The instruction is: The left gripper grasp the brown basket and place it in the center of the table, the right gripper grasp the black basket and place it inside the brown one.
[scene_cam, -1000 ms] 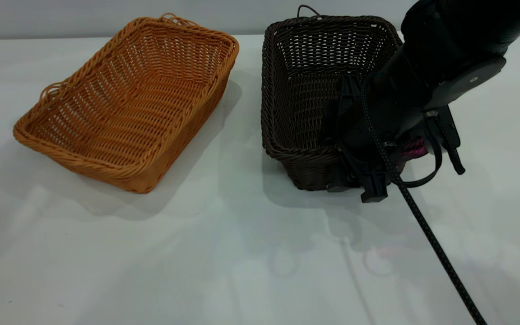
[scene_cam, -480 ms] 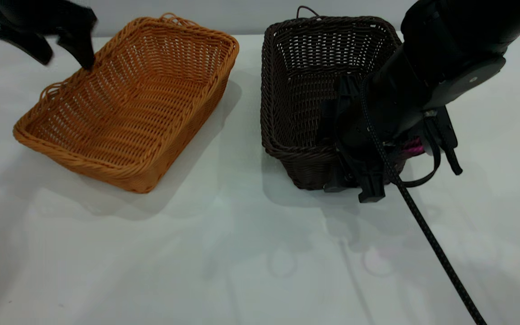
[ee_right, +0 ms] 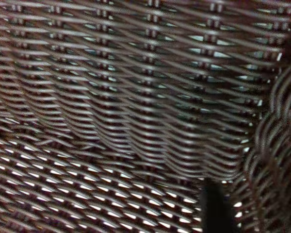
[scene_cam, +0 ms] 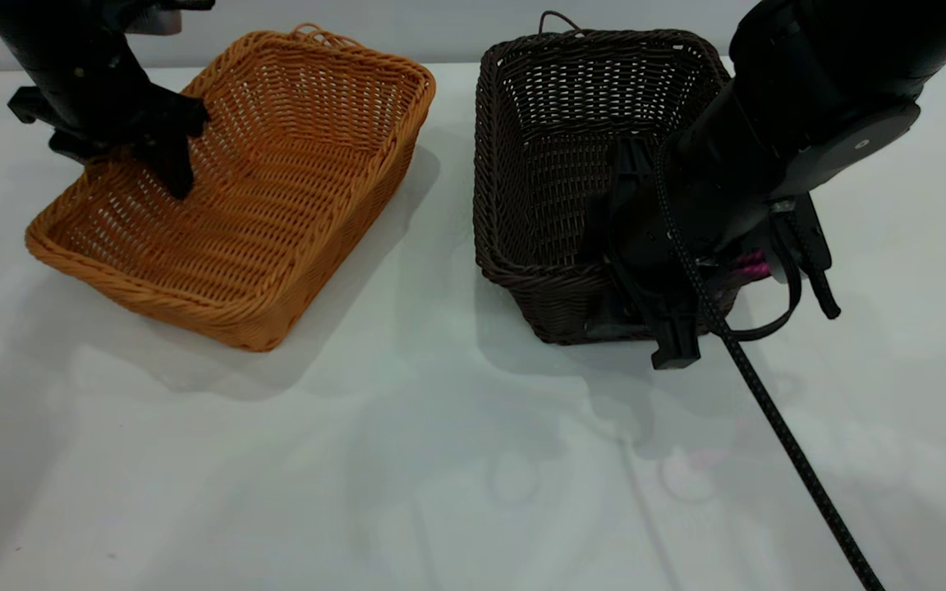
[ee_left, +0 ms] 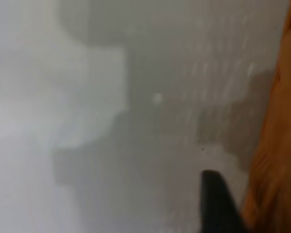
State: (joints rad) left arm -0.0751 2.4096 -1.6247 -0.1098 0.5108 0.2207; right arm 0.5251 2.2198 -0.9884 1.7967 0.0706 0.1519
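The brown basket (scene_cam: 259,189) lies at the table's (scene_cam: 440,460) left, turned at an angle. My left gripper (scene_cam: 124,168) is open and straddles its far left rim, one finger inside the basket and one outside. In the left wrist view one of the fingers (ee_left: 218,204) shows beside the brown basket's wall (ee_left: 276,170). The black basket (scene_cam: 571,139) stands at the right. My right gripper (scene_cam: 644,304) is closing on its near right wall, one finger inside and one outside. The right wrist view is filled by the black basket's weave (ee_right: 136,97), with one of the fingers (ee_right: 213,208) against it.
The right arm's braided cable (scene_cam: 785,443) runs across the table towards the front right. A gap of bare table (scene_cam: 448,205) separates the two baskets. The table's front half holds nothing but shadows.
My left gripper has come in from the upper left and dropped onto the brown basket's far left rim. The black basket's near end has stayed still in the right gripper.
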